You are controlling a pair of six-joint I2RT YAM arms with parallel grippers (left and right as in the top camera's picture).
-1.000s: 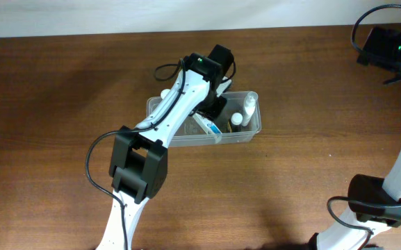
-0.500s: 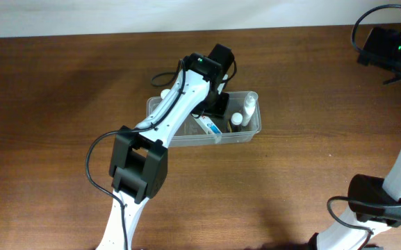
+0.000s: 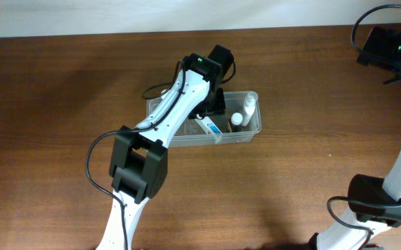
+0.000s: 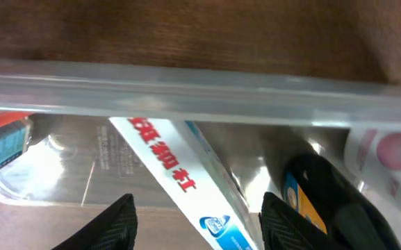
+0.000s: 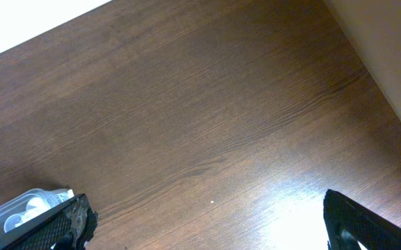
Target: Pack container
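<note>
The container [image 3: 186,137] is a clear rimmed tub at the table's middle; its rim [image 4: 186,90] crosses the left wrist view. Inside lie a white-and-blue box [image 3: 207,127], a white bottle [image 3: 250,105] and a small white-capped dark bottle [image 3: 236,119]. My left gripper [image 3: 214,104] hangs over the tub's middle, open [image 4: 200,226], its fingers either side of the box [image 4: 179,167] without touching it. A dark bottle with a yellow label [image 4: 325,194] lies to the right of the box. My right gripper [image 3: 384,45] is far off at the back right, open and empty [image 5: 207,215].
A pink-and-white bottle [image 4: 388,160] and an orange-and-blue item [image 4: 5,142] also lie in the tub. The tub's corner [image 5: 19,208] shows at the lower left of the right wrist view. The wall edge runs along the table's back.
My left gripper has shifted slightly over the tub, and its cable has swung out to the left. The right arm has not moved.
</note>
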